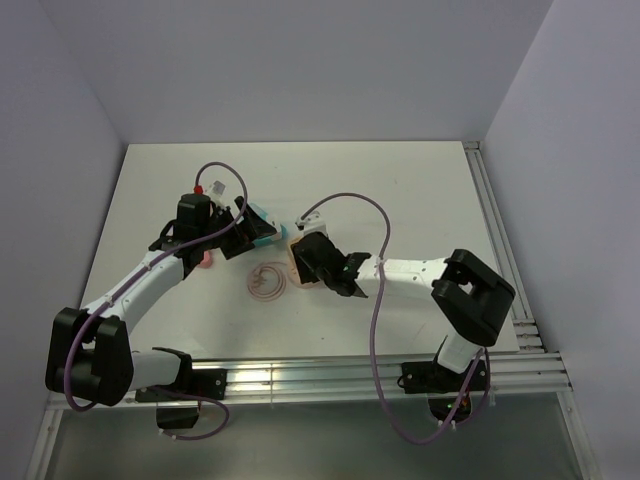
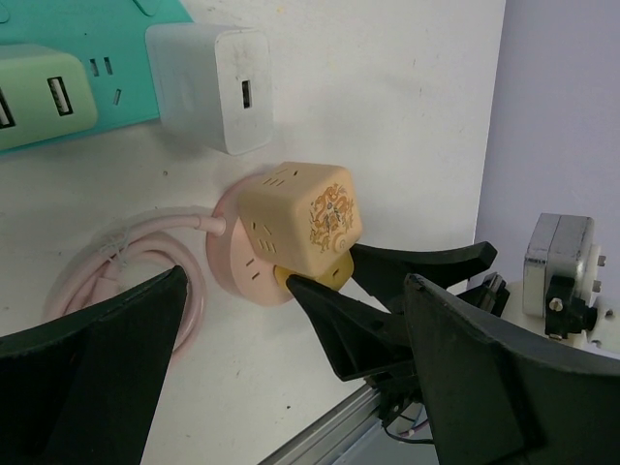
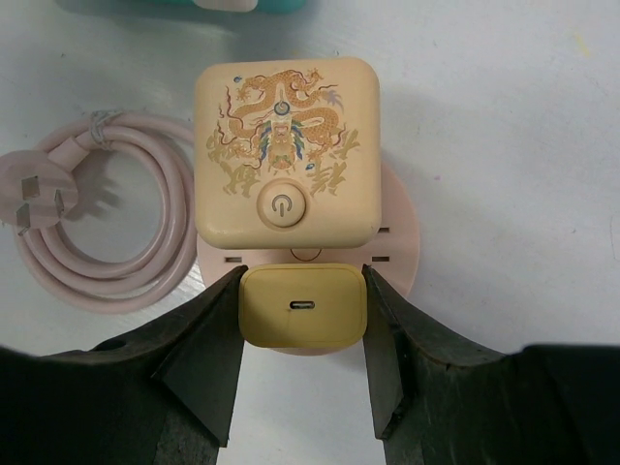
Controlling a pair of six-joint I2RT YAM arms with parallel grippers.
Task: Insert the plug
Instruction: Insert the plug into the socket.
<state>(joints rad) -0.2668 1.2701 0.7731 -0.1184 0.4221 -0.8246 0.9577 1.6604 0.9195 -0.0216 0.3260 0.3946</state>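
R gripper (image 3: pixel 302 286) clamps the yellow plug (image 3: pixel 302 308) mid-scene, on the pink socket base (image 3: pixel 402 242) just near of the dragon cube (image 3: pixel 286 145), insertion axis apparently well off straight down; L gripper (image 1: pixel 243 228), jaws wide, hovers left, farther off.

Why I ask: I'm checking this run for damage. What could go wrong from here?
The right gripper pinches the yellow plug only by its sides, so it may twist if it goes in crooked.
The left gripper is open and holds nothing, so the pink socket base may slide when pushed.
The cream cube sits right beside the plug and could snag it.
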